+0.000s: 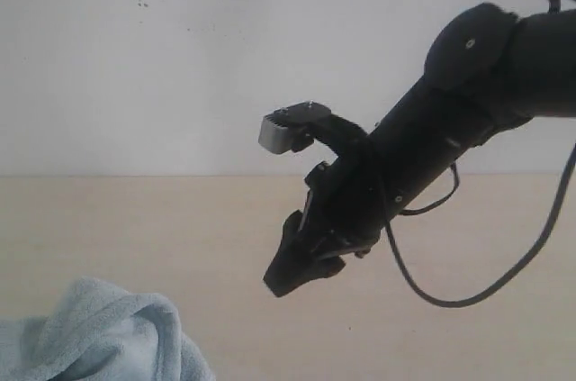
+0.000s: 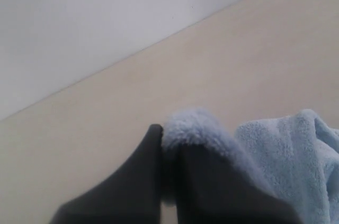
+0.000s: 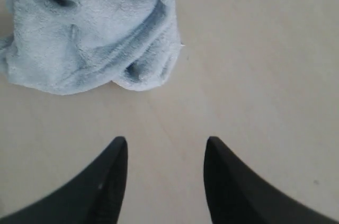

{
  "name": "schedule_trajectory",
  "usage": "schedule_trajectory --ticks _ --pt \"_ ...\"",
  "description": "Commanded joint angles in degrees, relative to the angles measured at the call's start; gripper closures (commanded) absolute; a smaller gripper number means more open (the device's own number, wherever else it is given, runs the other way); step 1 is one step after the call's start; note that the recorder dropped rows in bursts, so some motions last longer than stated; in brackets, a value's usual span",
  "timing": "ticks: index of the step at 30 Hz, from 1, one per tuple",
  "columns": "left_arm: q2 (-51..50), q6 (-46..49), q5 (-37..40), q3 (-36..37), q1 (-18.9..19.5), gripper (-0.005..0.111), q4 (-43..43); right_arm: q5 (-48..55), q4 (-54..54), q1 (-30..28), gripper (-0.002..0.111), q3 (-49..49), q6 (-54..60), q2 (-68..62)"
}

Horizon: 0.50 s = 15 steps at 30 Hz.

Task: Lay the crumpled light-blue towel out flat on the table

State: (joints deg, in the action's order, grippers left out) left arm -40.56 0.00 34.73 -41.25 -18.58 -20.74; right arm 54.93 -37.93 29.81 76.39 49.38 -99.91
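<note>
The light-blue towel lies crumpled in a heap at the near left of the beige table. In the left wrist view my left gripper is shut on a fluffy fold of the towel, and the pile drapes over one finger. The left gripper itself is out of the exterior view. My right gripper hovers over the table's middle, to the right of the heap and apart from it. Its jaws stand open and empty, with the bunched towel ahead of them. No tag shows.
A white wall with small dark specks rises behind the table's far edge. The right arm's black cable loops down over the right side. Bare tabletop lies under and beside the right gripper.
</note>
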Motion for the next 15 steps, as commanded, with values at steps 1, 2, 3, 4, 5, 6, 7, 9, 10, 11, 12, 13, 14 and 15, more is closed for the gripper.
schedule_trajectory --ticks 1,2,3,4,5,6,7,9,10,11,12,13,14,15 --pt "-1.3 -0.6 -4.7 -0.6 0.1 0.103 0.3 2.6 -13.7 -0.2 0.064 0.0 9.4 -4.2" --pt "-1.3 -0.6 -4.8 -0.6 0.1 0.103 -0.4 3.7 -15.6 -0.2 0.064 0.0 10.5 -5.4" --pt "-1.3 -0.6 -4.8 -0.6 0.1 0.103 -1.2 4.7 -16.7 -0.1 0.064 0.0 10.8 -6.7" --pt "-1.3 -0.6 -4.5 -0.6 0.1 0.103 -1.8 5.4 -17.6 -0.1 0.064 0.0 11.3 -7.6" --pt "-1.3 -0.6 -4.5 -0.6 0.1 0.103 -2.7 6.5 -18.6 -0.1 0.064 0.0 12.3 -8.8" --pt "-1.3 -1.2 -4.5 -0.6 0.1 0.103 -3.5 7.8 -19.6 -0.1 0.064 0.0 13.2 -9.9" --pt "-1.3 -2.4 -4.5 -0.6 0.1 0.103 -4.4 9.2 -20.9 -0.1 0.064 0.0 14.4 -11.0" --pt "-1.3 -3.2 -4.5 -0.6 0.1 0.103 -4.8 10.9 -22.5 0.0 0.064 0.0 15.8 -12.9" --pt "-1.3 -3.2 -4.5 -0.6 0.1 0.103 -4.8 10.9 -23.1 0.0 0.064 0.0 15.8 -13.7" --pt "-1.3 -3.2 -4.5 -0.6 0.1 0.103 -4.8 10.8 -23.6 0.0 0.064 0.0 15.8 -14.2" --pt "-1.3 -3.4 -4.5 -0.6 0.1 0.103 -4.8 10.9 -24.2 0.0 0.064 0.0 15.9 -14.8" --pt "-1.3 -3.4 -4.5 -0.6 0.1 0.103 -4.8 11.8 -25.2 0.0 0.064 0.0 16.7 -15.5" --pt "-1.3 -3.4 -4.5 -0.6 0.1 0.103 -4.8 13.0 -26.3 0.1 0.064 0.0 17.8 -15.9" --pt "-1.3 -3.4 -4.5 -0.6 0.1 0.103 -4.8 14.5 -27.9 0.5 0.064 0.0 19.0 -16.3"
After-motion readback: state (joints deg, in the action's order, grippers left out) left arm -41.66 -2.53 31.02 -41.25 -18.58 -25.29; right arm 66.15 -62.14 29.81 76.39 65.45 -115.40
